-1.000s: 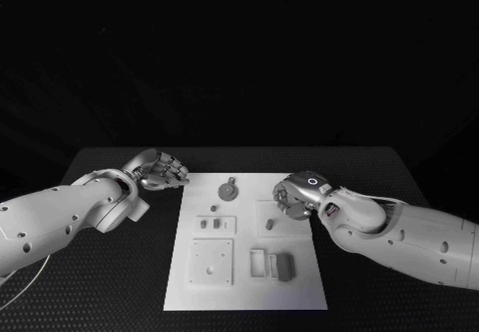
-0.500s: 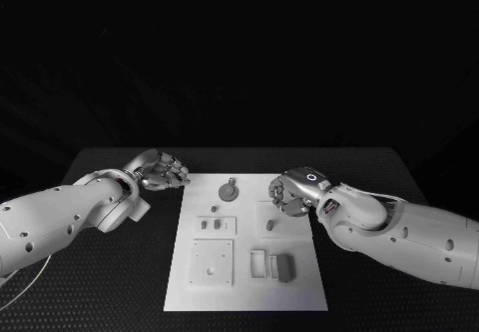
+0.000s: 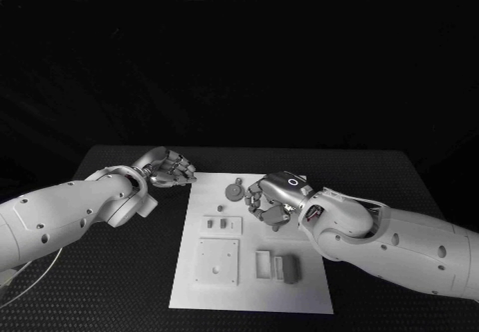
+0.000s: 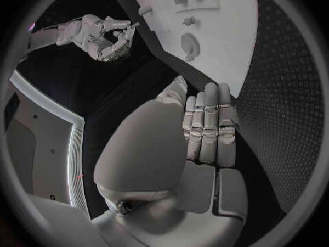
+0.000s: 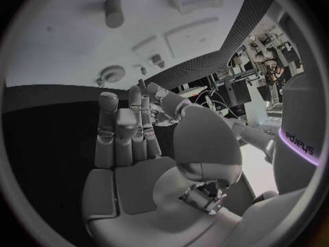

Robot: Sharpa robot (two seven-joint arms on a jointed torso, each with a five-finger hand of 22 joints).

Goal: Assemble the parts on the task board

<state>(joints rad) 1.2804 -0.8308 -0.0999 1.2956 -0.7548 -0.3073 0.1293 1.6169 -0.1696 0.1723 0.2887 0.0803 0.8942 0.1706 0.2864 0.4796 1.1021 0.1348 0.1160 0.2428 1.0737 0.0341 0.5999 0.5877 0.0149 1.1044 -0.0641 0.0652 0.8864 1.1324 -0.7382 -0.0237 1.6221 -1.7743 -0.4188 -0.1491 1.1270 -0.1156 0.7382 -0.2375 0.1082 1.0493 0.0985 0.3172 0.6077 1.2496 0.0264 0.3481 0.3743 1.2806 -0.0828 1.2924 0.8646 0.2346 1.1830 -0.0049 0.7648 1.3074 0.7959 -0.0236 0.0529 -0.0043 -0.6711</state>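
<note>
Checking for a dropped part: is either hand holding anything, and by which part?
A small peg, at the right hand's fingertips: left hand curled empty beside the white task board; right hand curled above it.

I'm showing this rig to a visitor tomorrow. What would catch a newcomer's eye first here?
First the white task board, bright against the black table, with small grey parts scattered on it, such as the round disc near its far end. Then the two silver hands: the right hand hangs over the board's middle with fingers curled, holding a small peg at the fingertips, while the left hand sits curled just off the board's far left corner.
</note>
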